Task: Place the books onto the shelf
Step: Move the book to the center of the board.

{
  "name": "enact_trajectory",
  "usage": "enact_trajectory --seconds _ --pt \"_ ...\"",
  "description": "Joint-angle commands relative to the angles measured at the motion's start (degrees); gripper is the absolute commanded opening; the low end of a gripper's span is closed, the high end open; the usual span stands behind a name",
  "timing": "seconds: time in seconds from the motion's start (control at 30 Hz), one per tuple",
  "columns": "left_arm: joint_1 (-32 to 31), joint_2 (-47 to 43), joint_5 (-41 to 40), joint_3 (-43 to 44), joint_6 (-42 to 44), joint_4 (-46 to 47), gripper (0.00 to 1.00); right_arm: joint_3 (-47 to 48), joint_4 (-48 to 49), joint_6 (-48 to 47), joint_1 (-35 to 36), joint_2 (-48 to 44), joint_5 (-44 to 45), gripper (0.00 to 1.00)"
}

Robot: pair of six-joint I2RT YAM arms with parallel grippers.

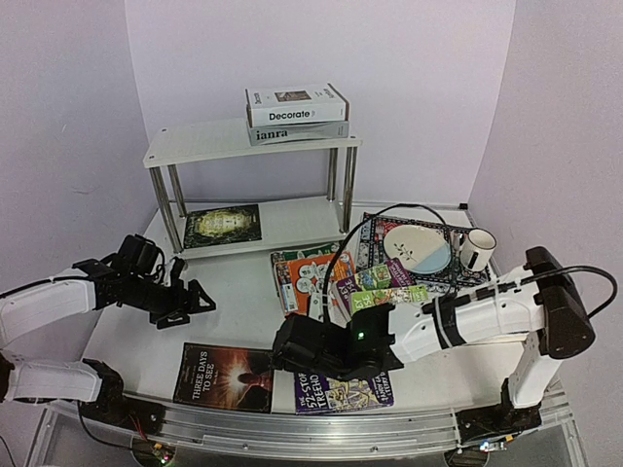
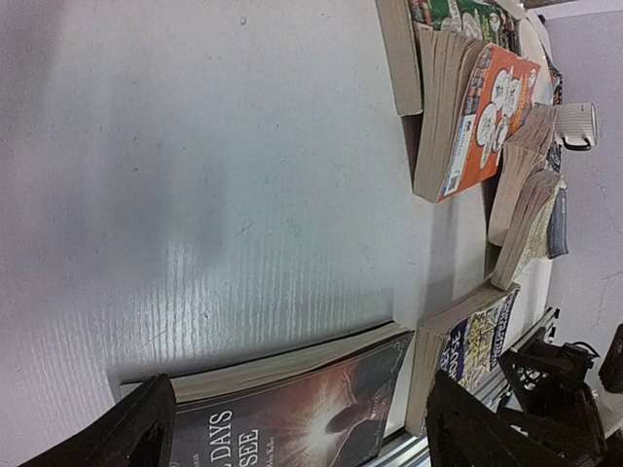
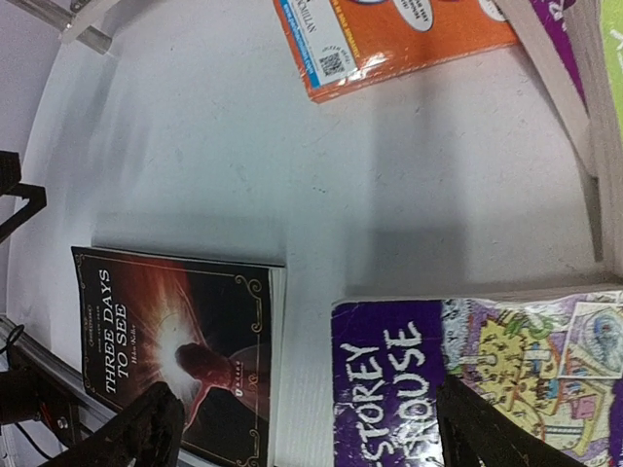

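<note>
Now, spread wide and empty, my right gripper (image 1: 282, 358) hangs between the dark book (image 1: 224, 377) and the purple paperback (image 1: 346, 392) (my left gripper (image 1: 190, 306) likewise spread); I should centre on one edge before pinching.

Pale lilac walls (image 1: 321, 49) close in behind and at both sides, meeting in soft corners; a white counter (image 1: 234, 311) fills the middle, matte and faintly scuffed; an aluminium rail (image 1: 292, 428) runs along its near edge; even light leaves a dull sheen on the counter's surface.
</note>
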Motion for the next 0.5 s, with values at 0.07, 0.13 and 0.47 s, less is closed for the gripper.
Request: enact_trajectory --seconds 0.07,0.13,0.47 --pt "0.3 -2.8 -0.8 -2.7 -6.3 -1.5 0.88 5.3 7.5 -2.2 1.4 7.0 -4.2 0.86" --pt "0.2 -4.3 -1.4 -3.5 -9.2 -2.1 0.87 6.7 8.0 -2.7 1.4 8.9 -5.9 0.84" --pt "-0.5 -9.3 -2.6 -5.6 -14.1 -8.1 0.79 7.7 8.5 -1.9 0.9 13.1 -8.3 0.82"
